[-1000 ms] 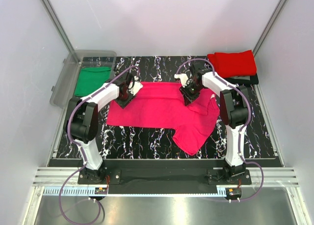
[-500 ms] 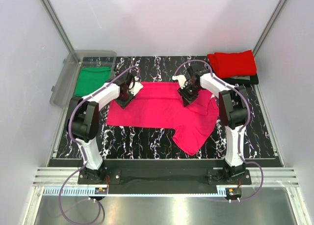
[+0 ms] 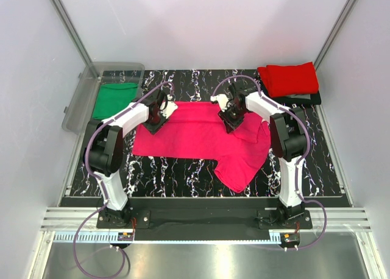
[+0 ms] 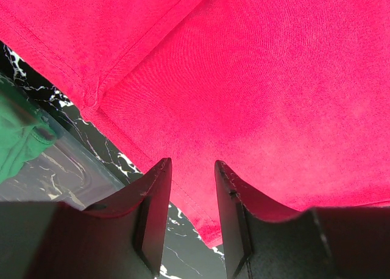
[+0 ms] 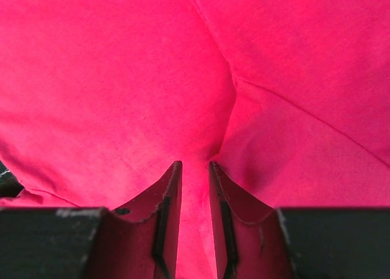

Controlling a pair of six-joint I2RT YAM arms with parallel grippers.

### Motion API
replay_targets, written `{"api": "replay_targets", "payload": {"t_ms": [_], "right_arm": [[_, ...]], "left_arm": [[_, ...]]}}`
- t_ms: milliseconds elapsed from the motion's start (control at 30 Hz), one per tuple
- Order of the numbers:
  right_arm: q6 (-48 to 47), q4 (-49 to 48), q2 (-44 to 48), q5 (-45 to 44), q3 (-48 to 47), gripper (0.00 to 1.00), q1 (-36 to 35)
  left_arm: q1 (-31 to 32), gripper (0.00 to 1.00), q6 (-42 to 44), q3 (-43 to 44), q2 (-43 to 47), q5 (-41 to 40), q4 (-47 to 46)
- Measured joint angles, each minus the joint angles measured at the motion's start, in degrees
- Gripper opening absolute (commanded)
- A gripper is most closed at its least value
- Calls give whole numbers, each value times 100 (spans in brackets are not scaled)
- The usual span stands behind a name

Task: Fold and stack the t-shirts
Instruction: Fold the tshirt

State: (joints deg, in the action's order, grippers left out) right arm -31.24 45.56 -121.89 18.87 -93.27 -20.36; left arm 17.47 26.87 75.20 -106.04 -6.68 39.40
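The magenta-pink t-shirt (image 3: 195,136) lies spread across the middle of the table, one part hanging toward the front edge. My left gripper (image 3: 156,117) (image 4: 190,169) stands at the shirt's upper left corner. Its fingers (image 4: 155,187) are apart, straddling the flat hem without bunching it. My right gripper (image 3: 231,113) (image 5: 195,169) is at the shirt's upper right, slightly open on the pink cloth, with a crease running from its tips. A red t-shirt (image 3: 289,78) lies folded at the back right. A green t-shirt (image 3: 114,100) lies in the bin.
A clear plastic bin (image 3: 82,99) sits at the back left, tilted off the table's edge. Something dark (image 3: 304,98) lies folded under the red shirt. Grey walls close in on three sides, and black marbled table (image 3: 177,169) shows in front of the shirt.
My right gripper has barely moved. The left arm has stayed where it was.
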Motion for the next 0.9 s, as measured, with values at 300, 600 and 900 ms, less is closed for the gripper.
{"api": "replay_targets", "payload": {"t_ms": [300, 600, 900], "right_arm": [[-33, -125, 0, -195, 83, 26, 0], [-31, -278, 0, -328, 129, 2, 0], [98, -282, 286, -323, 149, 1, -37]], "left_arm": [[0, 39, 2, 22, -70, 0, 2], [0, 39, 2, 22, -85, -2, 0], [0, 39, 0, 22, -85, -4, 0]]}}
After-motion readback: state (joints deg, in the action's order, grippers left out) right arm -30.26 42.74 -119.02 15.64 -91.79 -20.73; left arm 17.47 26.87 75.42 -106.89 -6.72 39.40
